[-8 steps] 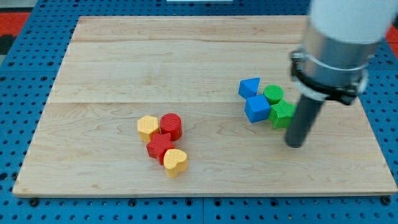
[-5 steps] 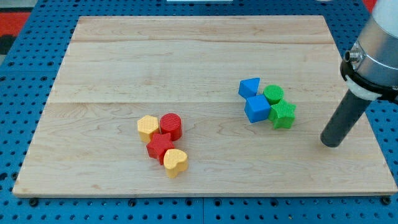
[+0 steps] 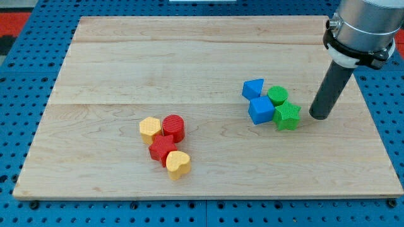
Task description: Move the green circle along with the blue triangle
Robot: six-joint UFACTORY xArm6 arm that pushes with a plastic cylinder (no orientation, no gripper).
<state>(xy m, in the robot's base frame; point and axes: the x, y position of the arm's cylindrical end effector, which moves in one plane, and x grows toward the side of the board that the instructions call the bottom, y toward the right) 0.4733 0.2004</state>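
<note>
The green circle (image 3: 277, 95) sits right of centre on the wooden board (image 3: 189, 63), close to the blue triangle (image 3: 253, 87) on its left. A blue cube (image 3: 261, 109) and a green star (image 3: 287, 116) lie just below them, all four in one tight cluster. My tip (image 3: 318, 116) rests on the board a short way to the right of the green star, apart from it, and to the lower right of the green circle.
A second cluster lies at lower centre-left: a yellow block (image 3: 150, 129), a red cylinder (image 3: 173, 127), a red block (image 3: 163, 150) and a yellow heart (image 3: 178, 164). A blue pegboard (image 3: 19, 94) surrounds the board.
My tip swung out from the lower right of the green star straight to the right, then came back up and left toward the star. No block has moved.
</note>
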